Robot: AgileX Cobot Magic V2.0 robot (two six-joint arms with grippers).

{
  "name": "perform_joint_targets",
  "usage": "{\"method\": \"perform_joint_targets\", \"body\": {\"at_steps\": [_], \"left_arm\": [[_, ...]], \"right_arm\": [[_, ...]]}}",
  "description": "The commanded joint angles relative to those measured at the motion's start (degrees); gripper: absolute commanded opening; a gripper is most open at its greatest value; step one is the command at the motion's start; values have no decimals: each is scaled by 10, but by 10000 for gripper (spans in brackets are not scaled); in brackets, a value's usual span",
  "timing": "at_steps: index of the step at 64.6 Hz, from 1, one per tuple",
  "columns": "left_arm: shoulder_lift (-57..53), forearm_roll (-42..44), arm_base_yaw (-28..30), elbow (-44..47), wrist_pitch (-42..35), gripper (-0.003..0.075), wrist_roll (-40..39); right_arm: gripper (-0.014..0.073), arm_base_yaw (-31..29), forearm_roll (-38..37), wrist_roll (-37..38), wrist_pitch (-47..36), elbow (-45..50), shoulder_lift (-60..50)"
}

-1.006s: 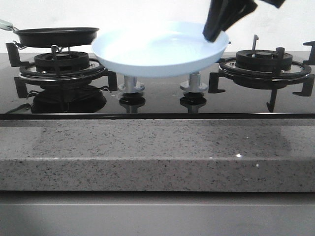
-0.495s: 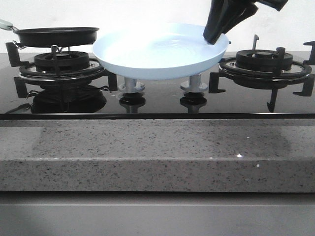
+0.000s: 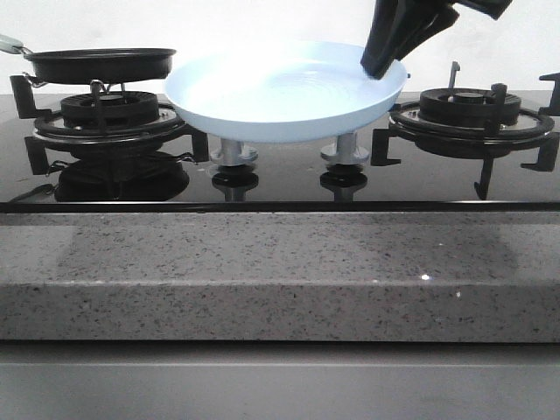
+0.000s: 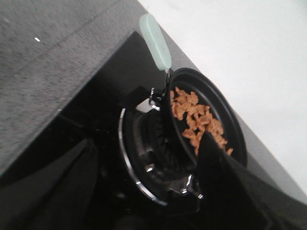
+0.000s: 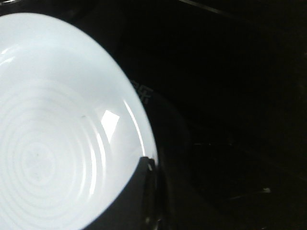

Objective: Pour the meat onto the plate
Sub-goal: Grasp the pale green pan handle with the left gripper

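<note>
The pale-blue plate point(image 3: 280, 96) hangs above the hob between the two burners. My right gripper point(image 3: 382, 63) is shut on its right rim. In the right wrist view the plate point(image 5: 57, 143) is bare inside, with the right gripper point(image 5: 151, 165) pinching its edge. The meat point(image 4: 196, 120), a heap of tan chunks, lies in the black frying pan point(image 4: 237, 139) on the left burner. My left gripper point(image 4: 147, 143) is open, its fingers wide apart near the pan and holding nothing. In the front view the pan point(image 3: 101, 63) sits at the far left, and the left gripper is out of view there.
The pan's pale handle point(image 4: 154, 34) sticks out toward the hob's corner. The right burner point(image 3: 472, 114) carries no pan. Two knobs point(image 3: 234, 156) stand under the plate. A speckled stone counter edge point(image 3: 280, 271) runs along the front, and a white wall is behind.
The plate has kept almost the same height and tilt. It has held still over the last half second.
</note>
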Motion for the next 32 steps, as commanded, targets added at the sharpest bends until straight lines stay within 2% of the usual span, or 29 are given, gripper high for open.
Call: {"method": "perform_joint_targets", "body": {"at_steps": [1,9,14,21,32], "left_arm": [[37,-86,26,-69,46,441,39],[104,-263,72,-129,175,441,178],[148,-331,95,-159,235,441,198],[202,-367,109,-196,267,441,200],[282,-367,110,-268,305,441,201]], "right_arm": [[-69,-2,18,-4,-18,-13,-31],[-69,-2,18,-4,-18,-13,-31],[-69,-2,18,-4,-18,-13,-31],[-69,-2,18,-4,-18,-13,-31],[-69,-2,18,-4,-18,-13,-31]]}}
